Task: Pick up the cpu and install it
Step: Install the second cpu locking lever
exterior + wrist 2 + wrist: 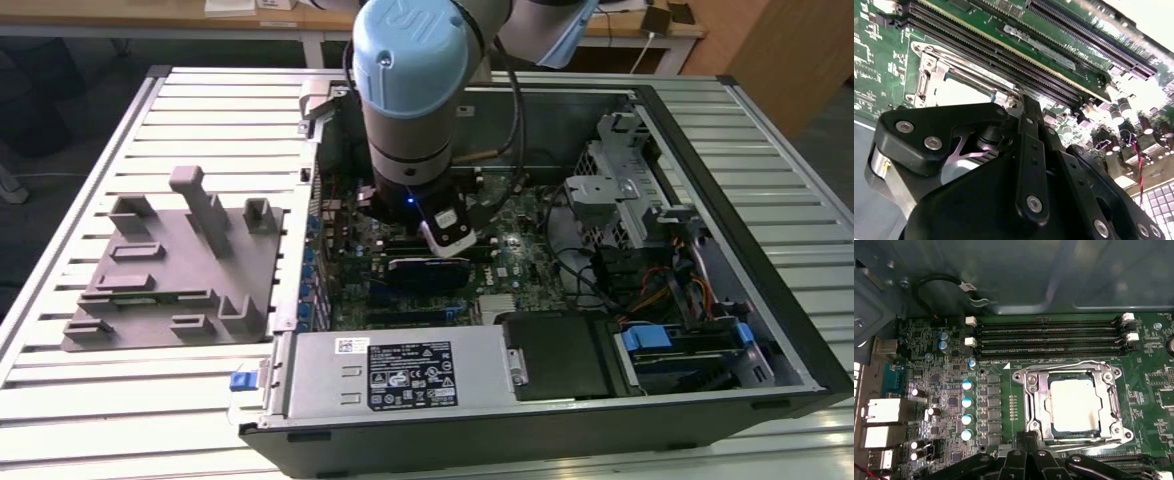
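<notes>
**CPU seated in its socket, arm low over the board**

A ribbed, pale metal worktop [80,400] carries an open black desktop computer case [787,300] and, to the exterior view's left, a grey moulded fixture block [174,270]. The grey-and-blue robot arm [414,100] reaches straight down into the case over the green motherboard [944,390], a dense field of small components.

In the first wrist view, long black memory slots [1049,337] with white end clips run beside the shiny steel socket frame [1029,390], whose load plate and thin wire lever lie around the chip. The cpu [1074,405], a small flat square with a pale, matt silvery top and thin dark rim, sits inside that frame, level with it. So the placing step appears done, and the work seems to stand at release or retention.

The black jointed gripper [1039,460] hangs just beside the socket's edge. It appears to hold nothing, and it is shut.
</notes>
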Tool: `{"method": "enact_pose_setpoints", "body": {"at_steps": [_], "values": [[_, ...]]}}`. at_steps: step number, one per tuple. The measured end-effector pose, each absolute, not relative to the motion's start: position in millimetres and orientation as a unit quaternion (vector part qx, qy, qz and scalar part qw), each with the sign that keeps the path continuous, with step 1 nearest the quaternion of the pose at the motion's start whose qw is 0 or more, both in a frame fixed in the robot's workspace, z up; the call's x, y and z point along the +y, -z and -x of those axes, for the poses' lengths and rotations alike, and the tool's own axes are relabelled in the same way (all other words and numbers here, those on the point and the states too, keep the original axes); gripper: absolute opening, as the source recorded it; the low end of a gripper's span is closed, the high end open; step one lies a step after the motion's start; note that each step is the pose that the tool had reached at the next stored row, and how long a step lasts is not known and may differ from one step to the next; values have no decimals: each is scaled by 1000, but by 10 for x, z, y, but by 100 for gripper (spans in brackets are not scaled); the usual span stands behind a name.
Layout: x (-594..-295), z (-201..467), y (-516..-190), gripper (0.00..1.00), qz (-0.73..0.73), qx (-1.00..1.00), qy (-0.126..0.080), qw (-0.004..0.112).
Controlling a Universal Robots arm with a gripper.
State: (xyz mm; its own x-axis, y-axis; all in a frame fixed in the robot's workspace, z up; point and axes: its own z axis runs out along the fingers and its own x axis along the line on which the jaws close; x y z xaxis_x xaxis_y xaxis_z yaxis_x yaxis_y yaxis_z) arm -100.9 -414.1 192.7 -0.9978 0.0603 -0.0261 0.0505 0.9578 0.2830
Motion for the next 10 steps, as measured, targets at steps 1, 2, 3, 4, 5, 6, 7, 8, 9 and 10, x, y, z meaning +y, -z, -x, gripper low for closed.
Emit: {"method": "enact_pose_setpoints", "body": {"at_steps": [1, 2, 3, 4, 5, 6, 7, 8, 9, 10], "values": [[-4141, 1009, -1920, 11, -28, 989, -144, 17], [-4142, 1009, -1915, 11, -28, 989, -145, 17], [-4143, 1010, -1911, 11, -28, 989, -145, 17], [-4144, 1010, -1907, 11, -28, 989, -146, 17], [-4145, 1011, -1904, 11, -28, 989, -146, 17], [-4146, 1013, -1902, 11, -28, 989, -146, 17], [-4145, 1014, -1901, 11, -28, 989, -146, 17], [-4145, 1017, -1901, 11, -28, 989, -146, 17], [-4145, 1019, -1901, 11, -28, 989, -146, 17], [-4145, 1020, -1900, 11, -28, 989, -146, 17]]}}
